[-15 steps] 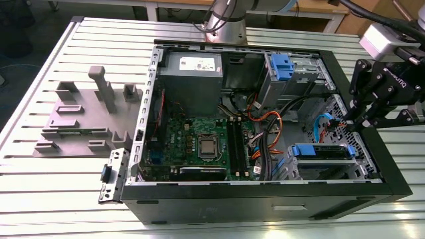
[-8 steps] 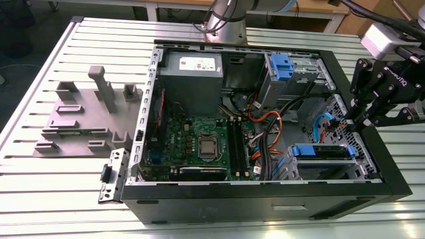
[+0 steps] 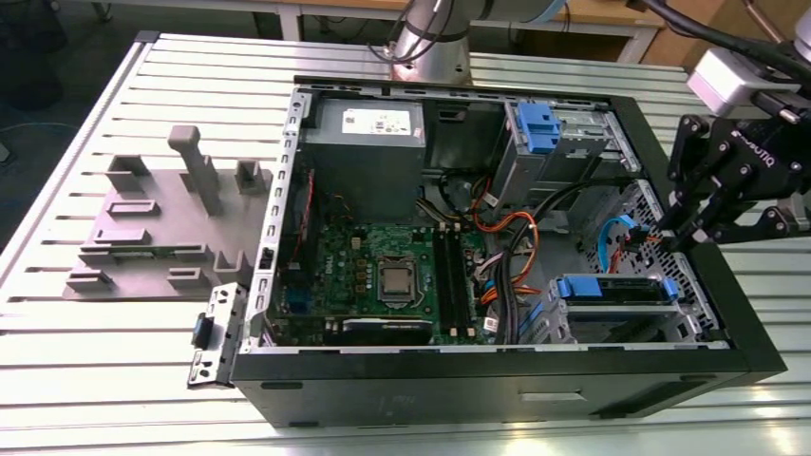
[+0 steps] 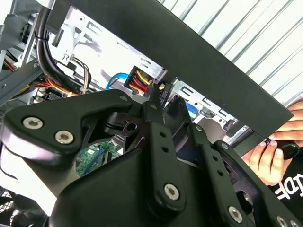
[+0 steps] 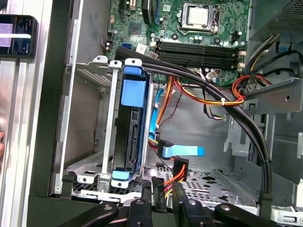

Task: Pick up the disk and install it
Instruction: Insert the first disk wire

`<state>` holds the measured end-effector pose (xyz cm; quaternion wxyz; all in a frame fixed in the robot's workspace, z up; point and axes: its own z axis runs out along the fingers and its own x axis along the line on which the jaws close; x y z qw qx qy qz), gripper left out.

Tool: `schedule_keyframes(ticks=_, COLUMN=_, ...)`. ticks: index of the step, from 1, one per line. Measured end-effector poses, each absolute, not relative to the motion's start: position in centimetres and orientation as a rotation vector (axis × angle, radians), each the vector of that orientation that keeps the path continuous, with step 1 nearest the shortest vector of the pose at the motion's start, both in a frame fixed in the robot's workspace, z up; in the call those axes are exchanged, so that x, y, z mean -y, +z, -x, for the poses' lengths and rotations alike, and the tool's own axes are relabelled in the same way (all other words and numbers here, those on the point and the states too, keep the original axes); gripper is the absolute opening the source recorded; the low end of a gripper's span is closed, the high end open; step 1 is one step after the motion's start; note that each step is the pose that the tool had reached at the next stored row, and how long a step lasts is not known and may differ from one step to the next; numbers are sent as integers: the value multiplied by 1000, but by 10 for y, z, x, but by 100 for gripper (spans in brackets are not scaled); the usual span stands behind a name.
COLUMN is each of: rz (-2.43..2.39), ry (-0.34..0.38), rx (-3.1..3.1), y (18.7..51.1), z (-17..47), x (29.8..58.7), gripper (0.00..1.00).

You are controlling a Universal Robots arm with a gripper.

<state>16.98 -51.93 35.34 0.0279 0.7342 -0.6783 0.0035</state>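
The disk [image 3: 614, 288] sits in the drive cage at the near right corner of the open computer case [image 3: 507, 380], its blue carrier rail facing up. In the first wrist view the disk [image 5: 129, 132] stands edge-on between the cage's metal walls. My gripper [image 3: 662, 237] hangs over the case's right wall, just behind the cage. In both wrist views its fingers are part open near a black power plug [image 5: 180, 166] with red and yellow wires, gripper [image 5: 163, 191] below it and gripper [image 4: 164, 98] beside the cage.
A flat blue data cable [image 5: 182, 151] lies loose beside the disk. Thick black cables [image 5: 227, 113] cross the case floor. A person's hand [image 4: 270, 151] rests outside the case wall. Grey fixture blocks [image 3: 165, 218] stand on the table at the exterior view's left.
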Motion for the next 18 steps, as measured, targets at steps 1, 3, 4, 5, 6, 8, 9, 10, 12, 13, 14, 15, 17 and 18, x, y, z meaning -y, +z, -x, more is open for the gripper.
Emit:
schedule_keyframes(ticks=1, rz=-2266, ry=11, rx=2094, y=353, z=-170, x=519, gripper=31)
schedule_keyframes(ticks=3, rz=-2265, ry=13, rx=2093, y=351, z=-170, x=519, gripper=31)
schedule_keyframes(ticks=4, rz=-2265, ry=13, rx=2093, y=351, z=-170, x=519, gripper=31)
schedule_keyframes(ticks=5, rz=-2265, ry=13, rx=2093, y=350, z=-170, x=519, gripper=31)
schedule_keyframes(ticks=6, rz=-2265, ry=13, rx=2093, y=350, z=-170, x=519, gripper=31)
schedule_keyframes(ticks=8, rz=-2265, ry=14, rx=2093, y=349, z=-170, x=519, gripper=30)
schedule_keyframes(ticks=9, rz=-2265, ry=14, rx=2093, y=349, z=-170, x=519, gripper=30)
schedule_keyframes(ticks=10, rz=-2265, ry=14, rx=2093, y=349, z=-170, x=519, gripper=24)
schedule_keyframes(ticks=12, rz=-2265, ry=13, rx=2093, y=349, z=-170, x=519, gripper=18)
schedule_keyframes(ticks=13, rz=-2265, ry=13, rx=2093, y=349, z=-170, x=519, gripper=17)
schedule_keyframes(ticks=14, rz=-2265, ry=13, rx=2093, y=350, z=-170, x=519, gripper=17)
schedule_keyframes(ticks=15, rz=-2265, ry=14, rx=2093, y=350, z=-170, x=519, gripper=17)
schedule_keyframes(ticks=17, rz=-2265, ry=14, rx=2092, y=352, z=-170, x=519, gripper=17)
schedule_keyframes(ticks=18, rz=-2265, ry=14, rx=2092, y=353, z=-169, x=519, gripper=17)
